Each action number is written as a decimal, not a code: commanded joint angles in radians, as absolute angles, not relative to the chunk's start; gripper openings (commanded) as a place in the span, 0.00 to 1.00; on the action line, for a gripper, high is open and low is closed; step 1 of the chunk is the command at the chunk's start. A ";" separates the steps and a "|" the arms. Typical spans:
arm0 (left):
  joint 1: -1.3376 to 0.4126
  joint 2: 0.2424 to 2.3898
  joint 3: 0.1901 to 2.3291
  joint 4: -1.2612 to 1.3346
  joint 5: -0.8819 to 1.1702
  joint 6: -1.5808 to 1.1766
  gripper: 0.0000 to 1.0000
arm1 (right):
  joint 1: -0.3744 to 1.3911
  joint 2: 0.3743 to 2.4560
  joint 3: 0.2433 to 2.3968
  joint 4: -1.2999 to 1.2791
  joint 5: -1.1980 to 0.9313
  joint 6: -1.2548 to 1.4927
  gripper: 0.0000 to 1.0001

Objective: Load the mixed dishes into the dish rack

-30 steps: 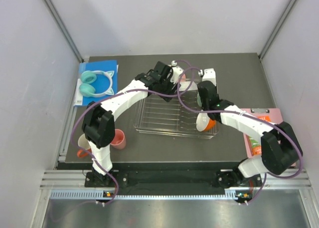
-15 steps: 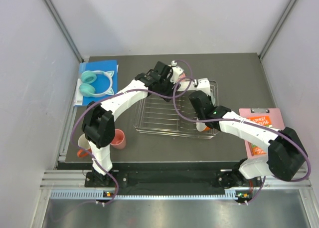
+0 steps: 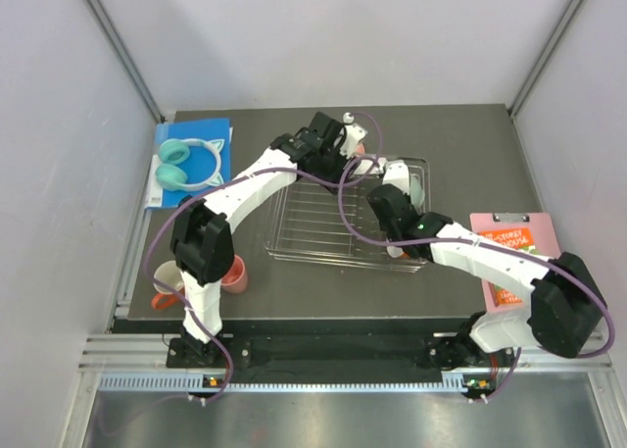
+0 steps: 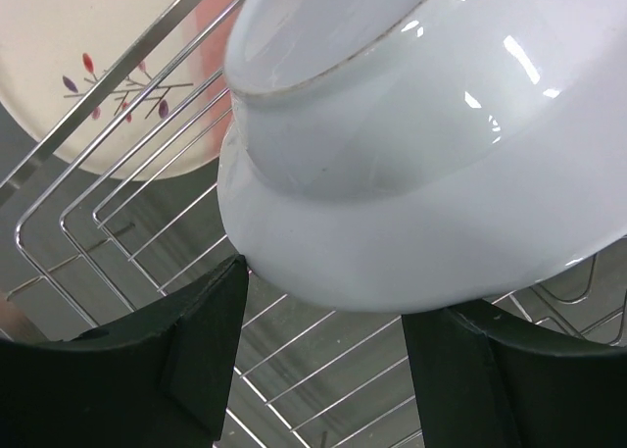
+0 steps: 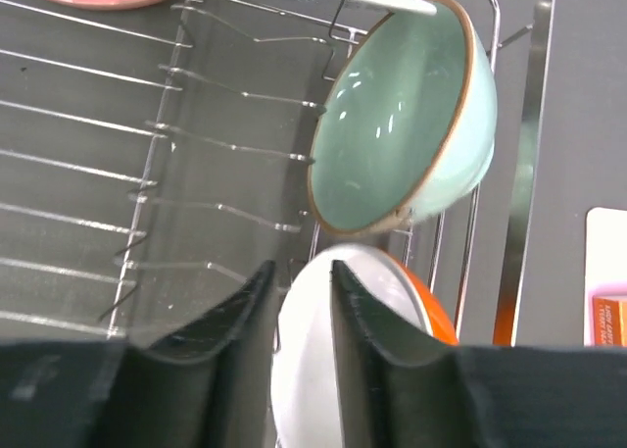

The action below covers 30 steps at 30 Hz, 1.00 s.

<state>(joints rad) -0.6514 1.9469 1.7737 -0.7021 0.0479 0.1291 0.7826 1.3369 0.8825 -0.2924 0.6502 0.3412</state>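
Bright, even light; fairly sharp wrist close-ups.

**No writing legible**

The only lettering in view sits on an orange label [image 3: 511, 239] on the pink clipboard [image 3: 539, 230] at the right edge of the bench [image 3: 470, 144] — too small and blurred to read.

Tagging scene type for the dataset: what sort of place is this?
Likely a robotics lab test cell, not a kitchen: plain enclosure walls, an aluminium rail at the near edge, and staged props: dish rack, teal headphones, clipboard.
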 commanded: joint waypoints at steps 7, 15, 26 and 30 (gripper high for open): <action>-0.706 1.987 1.879 -0.695 0.106 0.104 0.66 | 0.727 1.091 0.917 -0.091 0.788 0.181 0.58; -0.706 1.951 1.821 -0.678 0.098 0.100 0.66 | 0.554 1.253 1.068 -0.095 0.703 0.116 0.65; -0.707 1.930 1.795 -0.667 0.077 0.098 0.66 | 0.466 1.499 1.171 -0.206 0.572 0.153 0.57; -0.704 1.928 1.798 -0.667 0.032 0.104 0.66 | 0.466 1.493 1.141 -0.218 0.583 0.155 0.53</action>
<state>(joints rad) -0.7017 1.9865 1.8030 -0.7189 0.0700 0.1036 0.4679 1.5219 1.1267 -0.2161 0.5922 0.1410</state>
